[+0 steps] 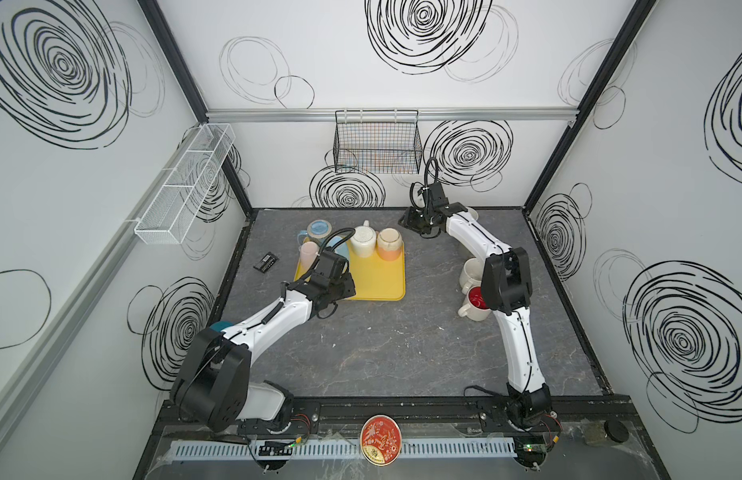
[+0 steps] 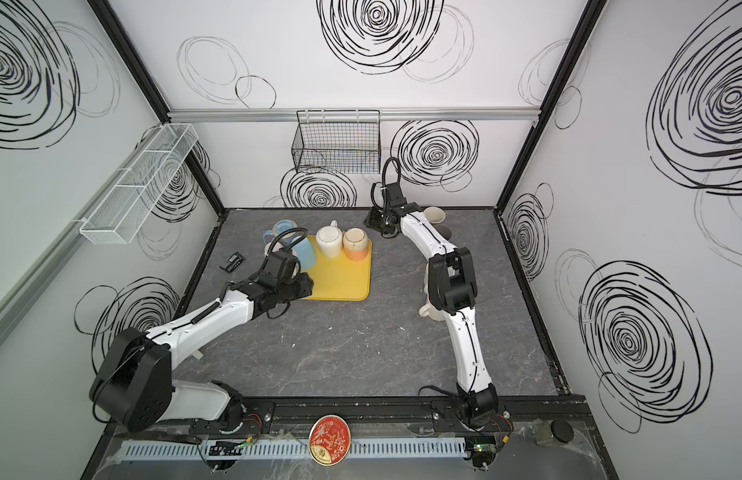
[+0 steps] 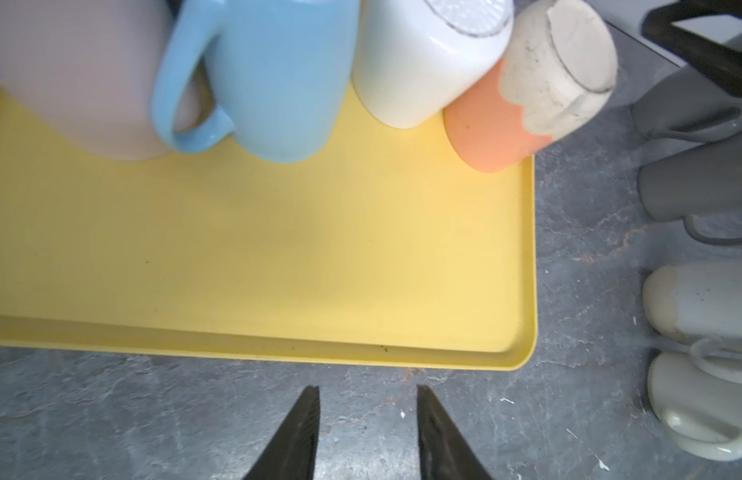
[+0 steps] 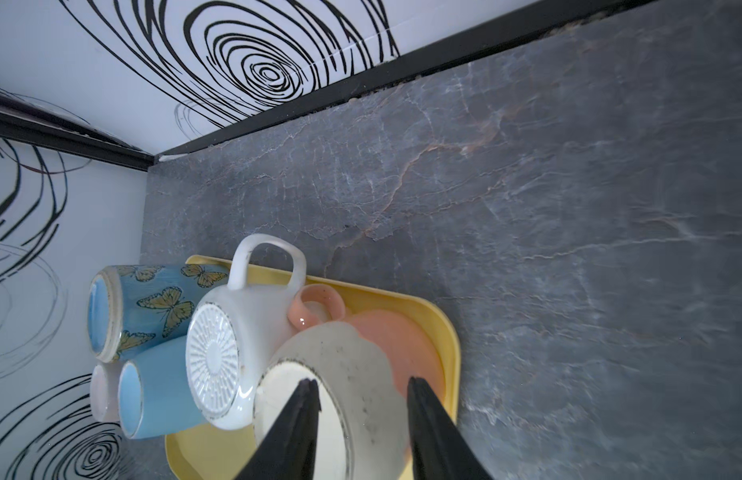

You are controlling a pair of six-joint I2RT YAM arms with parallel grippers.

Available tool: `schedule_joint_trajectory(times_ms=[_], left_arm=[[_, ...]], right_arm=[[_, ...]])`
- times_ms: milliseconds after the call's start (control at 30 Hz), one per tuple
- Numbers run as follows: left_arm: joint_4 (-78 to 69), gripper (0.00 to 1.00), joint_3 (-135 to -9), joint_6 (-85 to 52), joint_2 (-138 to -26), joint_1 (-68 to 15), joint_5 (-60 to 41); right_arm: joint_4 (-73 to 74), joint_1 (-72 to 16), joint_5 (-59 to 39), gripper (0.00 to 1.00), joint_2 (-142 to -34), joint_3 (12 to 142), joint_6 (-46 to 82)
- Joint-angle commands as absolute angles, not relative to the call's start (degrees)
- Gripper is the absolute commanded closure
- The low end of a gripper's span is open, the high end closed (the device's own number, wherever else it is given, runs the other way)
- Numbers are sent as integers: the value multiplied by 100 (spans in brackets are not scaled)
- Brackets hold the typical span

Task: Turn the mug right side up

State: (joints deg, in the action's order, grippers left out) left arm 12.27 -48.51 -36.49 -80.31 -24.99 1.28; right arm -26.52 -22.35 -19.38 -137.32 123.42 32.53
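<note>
- Overhead, in both top views, the orange mug stands base up at the far corner of the yellow tray; it is not turned yet.
- Left wrist: the left gripper hangs spread and empty, short of the tray.
- Right wrist: the right gripper hangs spread above that mug, seemingly not touching.

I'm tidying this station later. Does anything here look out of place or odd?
Yes. On the yellow tray the white mug, orange mug and light blue mug stand upside down, bases up. A small black device lies on the table beside the tray.
</note>
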Motion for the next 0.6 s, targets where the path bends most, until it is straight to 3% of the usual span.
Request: schedule_joint_trajectory(times_ms=[0, 333, 567], left_arm=[[887, 58, -5027, -3559, -8116, -2597, -162], [1120, 58, -5207, -3394, -8424, -2336, -329], [1142, 57, -5188, -3305, -8279, -1906, -476]], right_arm=[[-1916, -2249, -2548, 63, -13949, 12456, 3772], [-1439, -2621, -2464, 73, -13071, 10758, 3724], [-619, -3121, -2492, 72, -12085, 9100, 4429]])
